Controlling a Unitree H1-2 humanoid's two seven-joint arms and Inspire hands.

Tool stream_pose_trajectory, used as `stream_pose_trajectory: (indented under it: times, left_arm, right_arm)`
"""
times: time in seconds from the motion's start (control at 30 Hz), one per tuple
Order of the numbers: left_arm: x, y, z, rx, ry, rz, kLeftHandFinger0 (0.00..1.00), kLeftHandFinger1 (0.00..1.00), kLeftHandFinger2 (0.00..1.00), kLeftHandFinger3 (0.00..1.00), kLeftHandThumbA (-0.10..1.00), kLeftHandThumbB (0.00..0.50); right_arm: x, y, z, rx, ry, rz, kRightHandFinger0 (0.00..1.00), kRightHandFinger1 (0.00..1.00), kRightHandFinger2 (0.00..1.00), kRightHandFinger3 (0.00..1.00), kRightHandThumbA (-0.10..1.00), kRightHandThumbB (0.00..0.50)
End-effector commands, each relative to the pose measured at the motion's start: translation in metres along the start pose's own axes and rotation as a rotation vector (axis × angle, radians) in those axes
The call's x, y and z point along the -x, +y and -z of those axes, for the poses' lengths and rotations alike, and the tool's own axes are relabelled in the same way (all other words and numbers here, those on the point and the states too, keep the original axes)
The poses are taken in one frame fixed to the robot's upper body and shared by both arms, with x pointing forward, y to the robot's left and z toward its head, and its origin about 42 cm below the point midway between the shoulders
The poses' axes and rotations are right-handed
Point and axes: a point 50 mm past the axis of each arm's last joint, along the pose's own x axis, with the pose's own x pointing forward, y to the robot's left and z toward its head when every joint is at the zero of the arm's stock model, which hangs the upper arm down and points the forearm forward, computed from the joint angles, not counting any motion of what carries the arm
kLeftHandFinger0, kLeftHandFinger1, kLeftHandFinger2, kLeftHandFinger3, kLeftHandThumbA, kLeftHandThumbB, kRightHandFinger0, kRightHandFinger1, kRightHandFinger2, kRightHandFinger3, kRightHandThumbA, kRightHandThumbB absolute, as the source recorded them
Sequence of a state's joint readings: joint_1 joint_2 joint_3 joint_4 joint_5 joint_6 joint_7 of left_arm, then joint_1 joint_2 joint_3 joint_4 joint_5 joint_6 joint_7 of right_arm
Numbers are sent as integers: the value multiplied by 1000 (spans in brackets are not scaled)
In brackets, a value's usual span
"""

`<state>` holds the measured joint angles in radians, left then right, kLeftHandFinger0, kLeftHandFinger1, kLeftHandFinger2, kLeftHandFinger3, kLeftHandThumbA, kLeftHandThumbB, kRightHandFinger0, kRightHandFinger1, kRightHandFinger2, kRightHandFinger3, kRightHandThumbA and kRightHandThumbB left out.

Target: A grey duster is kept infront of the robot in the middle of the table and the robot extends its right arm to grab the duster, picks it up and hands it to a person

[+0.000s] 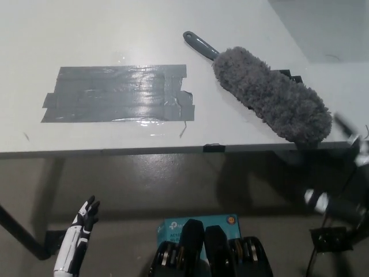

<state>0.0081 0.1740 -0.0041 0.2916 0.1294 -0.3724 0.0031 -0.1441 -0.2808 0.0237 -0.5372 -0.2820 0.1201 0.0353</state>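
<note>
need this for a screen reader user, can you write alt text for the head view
A fluffy grey duster with a dark handle lies diagonally on a white table, right of a patch of grey tape. The robot's white left hand hangs below the table edge, fingers apart; the right hand is not clearly visible.

White table [115, 34]: spans the view beyond the white left hand [83, 228], its near edge well ahead of the hand. Surface slightly glossy, with a grey duster and tape on it.

Patch of grey tape [118, 93]: overlapping strips, glossy, flat on the tabletop, ahead of the hand and slightly to its right.

Small black tab [213, 148]: on the table's near edge, ahead and well right of the hand.

Teal box [173, 228]: on the grey floor [144, 184], just right of the hand; print unreadable.

Dark table leg [20, 231]: left of the hand.
</note>
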Motion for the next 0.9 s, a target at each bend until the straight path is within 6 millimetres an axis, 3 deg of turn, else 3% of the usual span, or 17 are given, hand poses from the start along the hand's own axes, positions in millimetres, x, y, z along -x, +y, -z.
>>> stream_pose_trajectory:
  times: [0.0,0.03,0.1,0.17,0.23,0.33,0.37,0.43,0.57,0.7,0.87]
  left_arm:
    - [-12,3,-12,-17,-113,-10,987,1000,1000,1000,999,317]
    - [-12,2,-13,-18,-114,-9,988,1000,1000,1000,999,318]
    - [-13,2,-13,-22,-119,-9,989,1000,1000,1000,999,315]
    - [-13,1,-14,-25,-123,-10,988,1000,1000,1000,999,311]
    - [-13,2,-14,-20,-121,-12,986,1000,1000,1000,998,316]
    - [-14,2,-16,-14,-115,-10,976,1000,1000,1000,992,328]
    - [-14,2,-15,-15,-120,-8,973,1000,1000,1000,992,327]
    - [-16,1,-16,-22,-125,-4,973,1000,1000,1000,995,324]
    - [-14,2,-17,-26,-124,-3,978,1000,1000,1000,1000,323]
    - [-16,2,-17,-15,-128,-1,968,1000,1000,1000,995,325]
    - [-16,1,-17,-15,-125,3,972,1000,1000,1000,999,327]
  right_arm:
    - [-72,-30,-15,186,6,72,1000,1000,1000,1000,969,289]
    - [-78,-30,-14,189,14,71,1000,1000,1000,1000,930,276]
    - [-113,-30,-8,211,66,50,1000,1000,1000,1000,854,267]
    - [-135,-28,-3,220,109,22,1000,1000,1000,1000,826,264]
    - [-166,-22,8,260,181,-17,1000,1000,1000,1000,822,295]
    - [-198,-14,23,331,272,-70,1000,1000,1000,1000,874,349]
    - [-207,-11,29,325,300,-79,1000,1000,1000,1000,818,361]
    - [-227,-5,41,344,365,-116,1000,1000,1000,1000,824,389]
    - [-246,8,54,323,443,-181,1000,1000,1000,1000,870,436]
    - [-262,26,67,299,539,-286,1000,1000,1000,1000,987,467]
    - [-267,50,84,349,633,-402,1000,1000,1000,1000,1000,498]
